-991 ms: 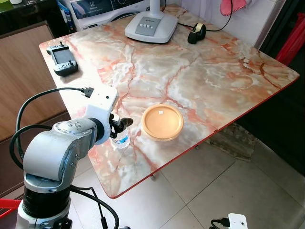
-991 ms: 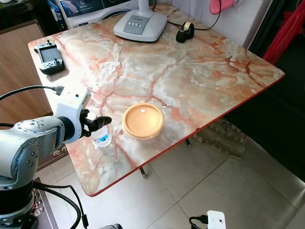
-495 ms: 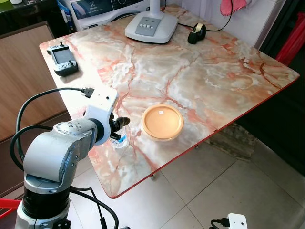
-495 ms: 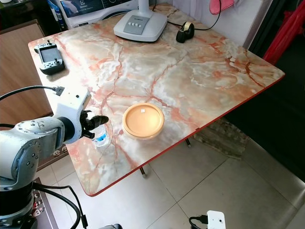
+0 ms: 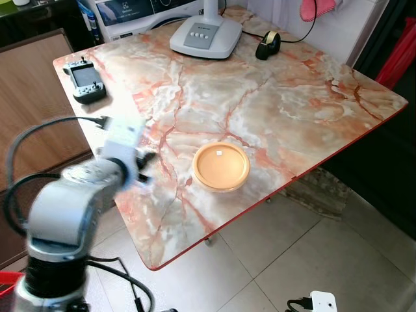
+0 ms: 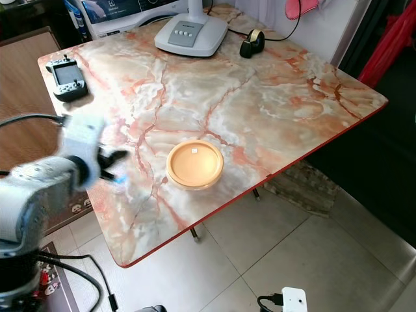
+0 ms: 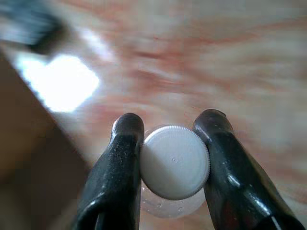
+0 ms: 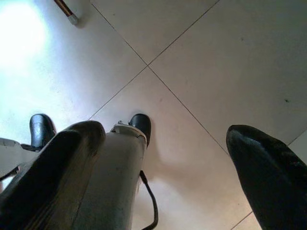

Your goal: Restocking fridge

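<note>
Near the table [image 5: 312,78] edge, left gripper [image 7: 173,143] around bottle cap [image 7: 174,162].

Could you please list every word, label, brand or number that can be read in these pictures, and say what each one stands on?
White appliance behind the table: a dark panel bears print, too small and blurred to read.
Handheld controller: no readable marking.
White fan base: its buttons show no legible labels.
Bottle cap held between the left claw fingers: plain white, no text.
Orange bowl: a small white sticker, unreadable.
</note>
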You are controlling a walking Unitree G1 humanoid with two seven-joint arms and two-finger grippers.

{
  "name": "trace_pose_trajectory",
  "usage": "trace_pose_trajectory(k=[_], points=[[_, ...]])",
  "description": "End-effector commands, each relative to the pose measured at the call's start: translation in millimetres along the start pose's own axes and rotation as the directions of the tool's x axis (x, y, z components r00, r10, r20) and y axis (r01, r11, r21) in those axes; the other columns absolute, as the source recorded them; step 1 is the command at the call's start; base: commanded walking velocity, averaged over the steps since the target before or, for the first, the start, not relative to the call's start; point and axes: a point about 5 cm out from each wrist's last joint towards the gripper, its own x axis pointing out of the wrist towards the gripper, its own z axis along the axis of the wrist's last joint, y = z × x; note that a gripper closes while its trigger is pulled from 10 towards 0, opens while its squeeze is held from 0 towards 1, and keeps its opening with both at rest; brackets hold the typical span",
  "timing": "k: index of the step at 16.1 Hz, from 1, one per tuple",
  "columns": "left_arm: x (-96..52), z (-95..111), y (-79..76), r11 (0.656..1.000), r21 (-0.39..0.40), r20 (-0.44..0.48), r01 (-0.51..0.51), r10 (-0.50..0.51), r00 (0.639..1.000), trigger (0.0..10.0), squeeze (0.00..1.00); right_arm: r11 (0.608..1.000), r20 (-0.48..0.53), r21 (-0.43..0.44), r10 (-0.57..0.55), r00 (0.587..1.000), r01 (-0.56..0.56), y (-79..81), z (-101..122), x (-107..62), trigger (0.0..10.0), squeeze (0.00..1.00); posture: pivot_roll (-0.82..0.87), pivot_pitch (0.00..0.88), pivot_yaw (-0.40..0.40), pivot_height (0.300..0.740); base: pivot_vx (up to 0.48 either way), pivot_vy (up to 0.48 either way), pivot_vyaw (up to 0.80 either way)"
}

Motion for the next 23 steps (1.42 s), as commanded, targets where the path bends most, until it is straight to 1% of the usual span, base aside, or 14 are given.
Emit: trace_pose_trajectory(k=[1, 2, 4, 7, 8, 9, 11, 12, 13, 14, 15, 17, 18, 23], points=[[-0.4, -4.1, 31.4, 0.984, 0.004, 0.009, -0.176, 0.176, 0.984, 0.0, 0.0, 1.0, -0.035, 0.01, -0.012, 0.999, 0.013, -3.4, -11.3, -3.4, 10.0, 0.0, 0.25, 0.182, -0.033, 0.74, 0.0, 0.0, 0.0], [0.9, -10.8, 44.2, 0.973, -0.012, 0.005, -0.231, 0.231, 0.973, 9.7, 0.0, 1.0, -0.035, 0.011, -0.014, 0.999, 0.014, -3.4, -11.4, -3.4, 10.0, 0.0, 0.25, 0.184, -0.031, 0.74, 0.0, 0.0, 0.0], [3.6, -60.3, 74.6, 0.941, -0.003, -0.014, -0.337, 0.337, 0.941, 10.0, 0.0, 1.0, -0.033, 0.009, -0.022, 0.999, 0.022, -3.8, -12.2, -3.8, 10.0, 0.0, 0.24, 0.184, -0.025, 0.74, 0.0, 0.0, 0.0], [4.3, -114.7, 76.8, 0.922, -0.022, -0.052, -0.385, 0.384, 0.922, 10.0, 0.0, 0.999, -0.031, 0.019, -0.033, 0.999, 0.034, -3.5, -14.4, -4.4, 10.0, 0.0, 0.24, 0.175, -0.014, 0.74, 0.0, 0.0, 0.0], [5.5, -130.4, 72.8, 0.925, -0.061, -0.076, -0.375, 0.37, 0.926, 10.0, 0.0, 0.999, -0.033, 0.019, -0.033, 0.999, 0.034, -3.0, -15.4, -4.6, 10.0, 0.0, 0.24, 0.17, -0.011, 0.74, 0.0, 0.0, 0.0], [5.3, -172.4, 59.3, 0.919, -0.178, -0.13, -0.351, 0.331, 0.934, 10.0, 0.0, 0.999, -0.043, 0.028, -0.034, 0.998, 0.036, -1.3, -19.3, -5.4, 10.0, 0.0, 0.24, 0.142, -0.001, 0.74, 0.0, 0.0, 0.0], [4.2, -209.4, 46.2, 0.904, -0.252, -0.197, -0.345, 0.301, 0.933, 10.0, 0.0, 0.999, -0.054, 0.03, -0.034, 0.998, 0.036, 0.2, -22.7, -6.0, 10.0, 0.0, 0.25, 0.112, 0.005, 0.74, 0.0, 0.0, 0.0], [3.3, -232.8, 34.0, 0.918, -0.24, -0.246, -0.315, 0.256, 0.935, 10.0, 0.0, 0.999, -0.064, 0.022, -0.03, 0.998, 0.031, 1.6, -25.2, -6.4, 10.0, 0.0, 0.25, 0.1, 0.012, 0.74, 0.0, 0.0, 0.0], [-0.2, -263.6, 6.6, 0.967, -0.146, -0.301, -0.21, 0.159, 0.94, 10.0, 0.0, 0.999, -0.073, 0.027, -0.034, 0.997, 0.036, 2.6, -28.8, -7.3, 10.0, 0.0, 0.23, 0.07, 0.018, 0.74, 0.0, 0.0, 0.0], [-2.7, -278.3, -9.5, 0.982, -0.118, -0.328, -0.149, 0.103, 0.939, 10.0, 0.0, 0.998, -0.077, 0.036, -0.04, 0.996, 0.043, 2.8, -31.1, -8.1, 10.0, 0.0, 0.22, 0.046, 0.017, 0.74, 0.0, 0.0, 0.0], [-4.7, -294.2, -18.7, 0.967, -0.181, -0.376, -0.18, 0.101, 0.921, 10.0, 0.0, 0.998, -0.083, 0.039, -0.047, 0.995, 0.05, 2.4, -33.6, -8.9, 10.0, 0.0, 0.2, 0.025, 0.014, 0.74, 0.0, 0.0, 0.0], [-8.1, -309.1, -25.9, 0.971, -0.171, -0.414, -0.164, 0.081, 0.907, 10.0, 0.0, 0.997, -0.086, 0.049, -0.059, 0.995, 0.064, 0.6, -35.1, -9.7, 10.0, 0.0, 0.21, 0.013, 0.004, 0.74, 0.0, 0.0, 0.0], [-10.8, -319.9, -30.0, 0.967, -0.196, -0.472, -0.161, 0.051, 0.88, 10.0, 0.0, 0.996, -0.086, 0.052, -0.07, 0.994, 0.074, -0.6, -35.7, -10.2, 10.0, 0.0, 0.19, 0.042, 0.003, 0.74, 0.0, 0.0, 0.0], [-20.7, -338.8, -69.3, 0.987, -0.16, -0.562, -0.019, -0.075, 0.823, 10.0, 0.0, 0.987, -0.082, 0.119, -0.095, 0.992, 0.104, 2.0, -39.7, -11.2, 10.0, 0.0, 0.13, 0.01, 0.018, 0.74, 0.0, 0.0, 0.0]])
